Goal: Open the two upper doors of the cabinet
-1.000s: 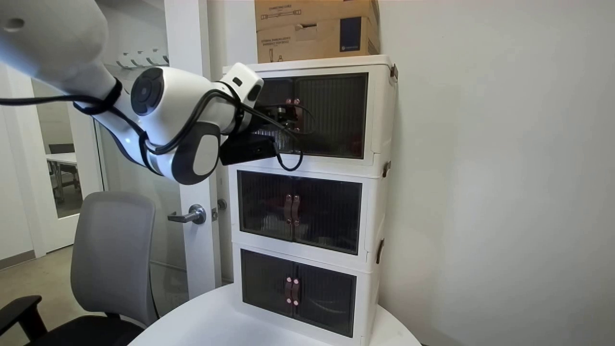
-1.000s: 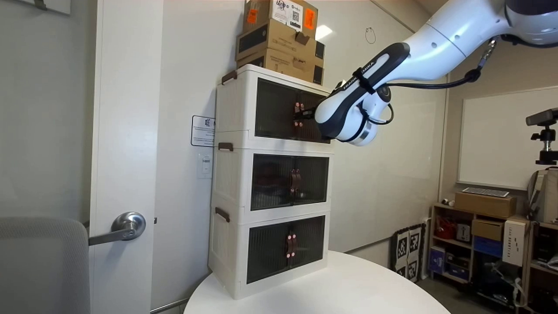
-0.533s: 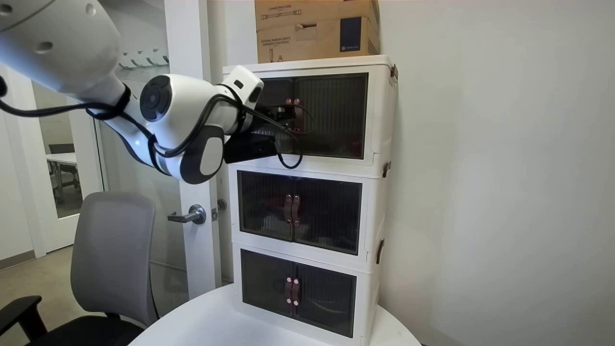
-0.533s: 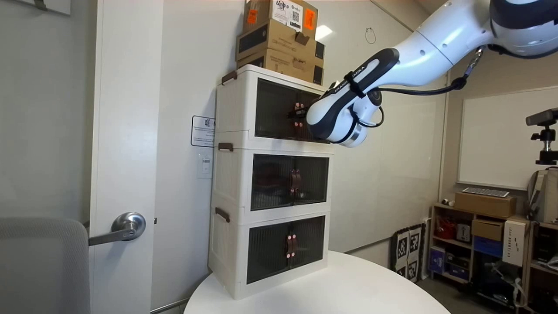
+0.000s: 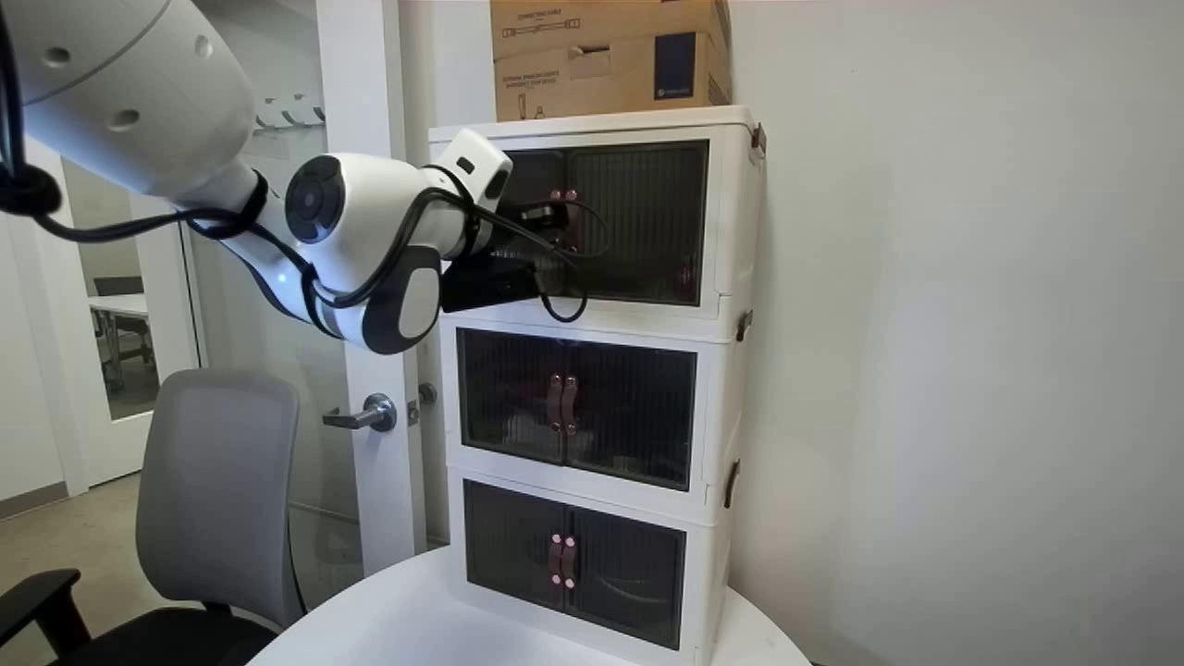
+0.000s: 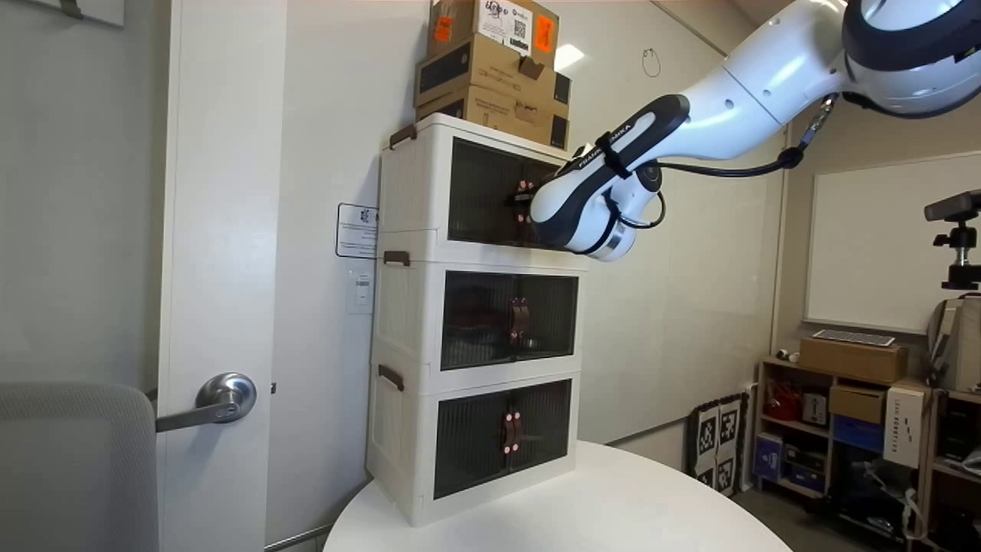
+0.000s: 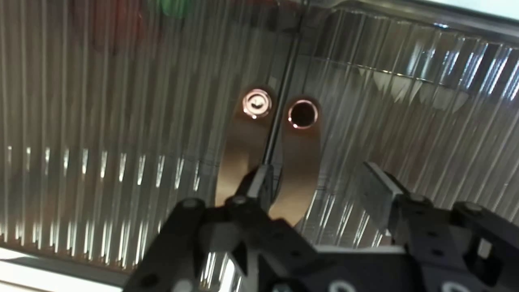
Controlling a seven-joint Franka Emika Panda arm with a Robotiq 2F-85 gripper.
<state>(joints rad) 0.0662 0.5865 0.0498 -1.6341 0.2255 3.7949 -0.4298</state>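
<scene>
The cabinet (image 5: 731,231) is a tall white unit of three tiers, also in an exterior view (image 6: 414,307). Its two upper doors are dark, ribbed and shut; one shows well in an exterior view (image 5: 638,222), the other in an exterior view (image 6: 483,192). In the wrist view a brown left handle (image 7: 235,158) and right handle (image 7: 301,158) flank the seam. My gripper (image 7: 318,178) is open in front of them. One finger (image 7: 259,180) overlaps the seam between the handles; the other stands right of the right handle. Contact cannot be told. The arm hides part of one door.
Cardboard boxes (image 6: 490,77) stand on top of the cabinet. The cabinet stands on a round white table (image 6: 613,506). A grey chair (image 5: 217,490) and a door with a lever handle (image 5: 370,413) are beside it. A cable (image 5: 573,310) loops by the gripper.
The arm has moved, with the upper links shifting most. The gripper has shifted slightly across the handles. The doors have not moved.
</scene>
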